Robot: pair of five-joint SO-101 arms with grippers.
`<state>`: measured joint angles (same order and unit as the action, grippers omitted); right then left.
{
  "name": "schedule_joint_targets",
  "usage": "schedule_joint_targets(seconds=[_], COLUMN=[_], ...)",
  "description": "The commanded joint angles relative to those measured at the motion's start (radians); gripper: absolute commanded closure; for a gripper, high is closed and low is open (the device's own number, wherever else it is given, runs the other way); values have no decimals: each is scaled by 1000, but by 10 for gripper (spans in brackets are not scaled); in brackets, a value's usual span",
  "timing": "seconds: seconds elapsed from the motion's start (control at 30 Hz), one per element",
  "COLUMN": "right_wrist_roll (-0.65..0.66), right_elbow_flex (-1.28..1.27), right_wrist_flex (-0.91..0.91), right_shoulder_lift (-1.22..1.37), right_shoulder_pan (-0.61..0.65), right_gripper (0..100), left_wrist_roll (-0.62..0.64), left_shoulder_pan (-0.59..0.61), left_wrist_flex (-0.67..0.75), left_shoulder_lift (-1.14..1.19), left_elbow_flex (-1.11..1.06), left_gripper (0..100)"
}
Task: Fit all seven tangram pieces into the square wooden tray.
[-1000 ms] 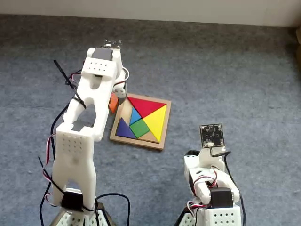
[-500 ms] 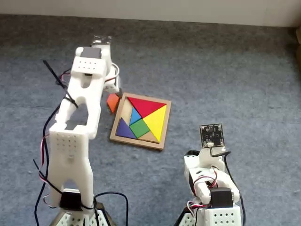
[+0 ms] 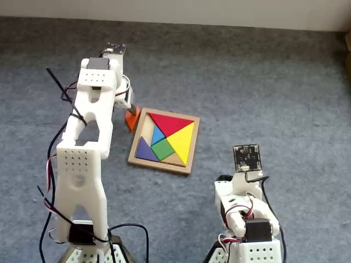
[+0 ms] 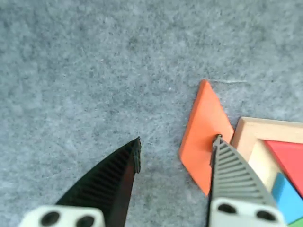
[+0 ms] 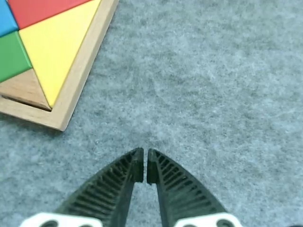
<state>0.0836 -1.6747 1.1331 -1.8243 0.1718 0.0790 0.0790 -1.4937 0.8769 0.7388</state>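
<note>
Looking down from above, I see my left arm stretched out beside the square wooden tray point(image 3: 159, 165). The orange piece point(image 3: 131, 119) lies flat on the grey carpet point(image 3: 263, 82), just outside the tray's side. Five coloured pieces and a plain wooden one sit in the tray, and I can see one bare wooden gap.

From my left wrist, my left claw point(image 4: 177, 139) is wide open and holds nothing. One finger is over the carpet and the other is over the orange piece point(image 4: 204, 127), which lies right against the tray's rim point(image 4: 246, 125). I cannot tell if that finger touches it.

From my right wrist, my right claw point(image 5: 145, 151) is closed and empty, low over the carpet near a tray corner point(image 5: 61, 124).

I think the orange piece is thin, light and hard, with smooth paint that may slip. It will not bend or break easily. Because it lies flat, I would pinch its two long slanted edges, near the middle.
</note>
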Motion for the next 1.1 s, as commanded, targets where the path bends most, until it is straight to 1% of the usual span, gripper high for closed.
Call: schedule_joint_targets(seconds=[0.0,0.1,0.3,0.47,0.67,0.73,0.87,1.07], right_wrist_roll=[-2,-2,-2,-2,-2,-2,-2,-2], right_elbow_flex=[-107,-107,-107,-107,-107,-107,-107,-107], right_wrist_flex=[4,4,4,4,4,4,4,4], right_shoulder_lift=[-12,-12,-12,-12,-12,-12,-12,-12], right_shoulder_pan=[-10,-10,-10,-10,-10,-10,-10,-10], right_gripper=[969,969,969,969,969,969,969,969], left_wrist_roll=[-11,-52,-60,-118,-123,-132,-218,-219], left_shoulder_pan=[-27,-53,-113,-117,-110,-110,-130,-145], left_wrist_flex=[2,-29,-60,-63,-55,-51,-34,-40], left_shoulder_lift=[-2,-5,-2,1,4,25,61,65], left_elbow_flex=[38,39,39,33,33,38,45,58], left_gripper=[755,755,755,755,756,780,857,912])
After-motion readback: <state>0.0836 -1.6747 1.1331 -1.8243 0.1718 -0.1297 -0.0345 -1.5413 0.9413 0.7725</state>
